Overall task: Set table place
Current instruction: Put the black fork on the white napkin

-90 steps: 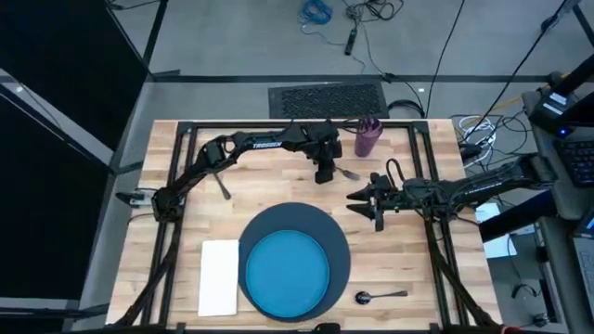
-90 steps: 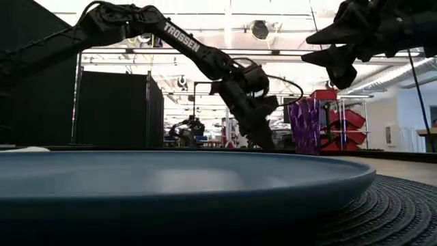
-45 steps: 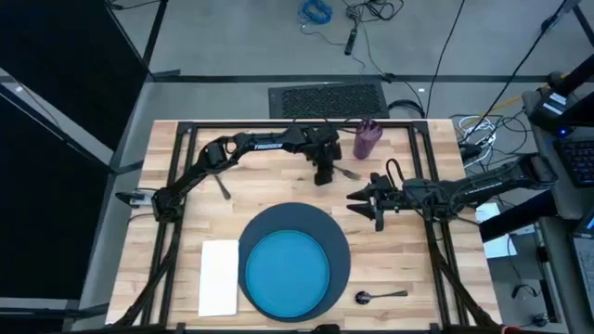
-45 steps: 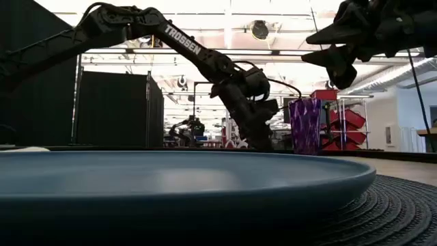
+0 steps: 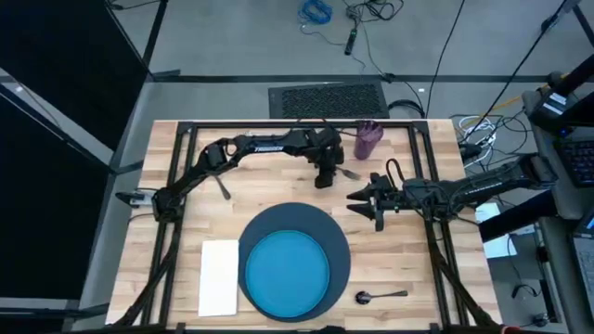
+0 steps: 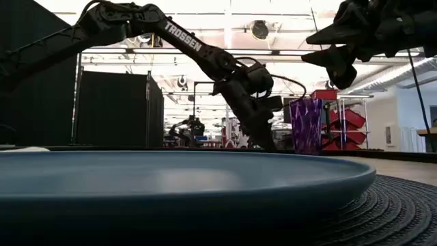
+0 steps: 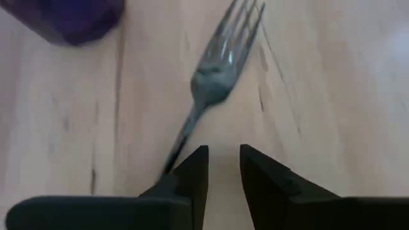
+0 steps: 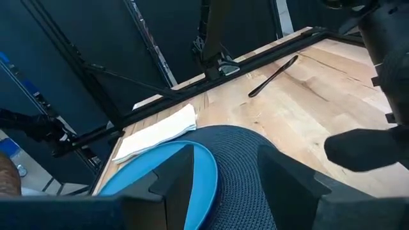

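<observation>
Left hand (image 5: 322, 176) low over fork (image 5: 347, 173) near counter's (image 5: 436, 306) far edge, beside purple cup (image 5: 368, 139). Fingers narrowly parted; handle runs under one finger rather than between them. Judgement: shift sideways to straddle the handle, then pinch low. Right hand (image 5: 364, 201) spread, hovering off charger's (image 5: 339, 243) far-right rim.

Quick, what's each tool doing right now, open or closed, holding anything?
Left tool: fingers slightly apart, down over the handle of the dark metal fork, not gripping it yet.
Right tool: open, empty, hovering above the table.
</observation>
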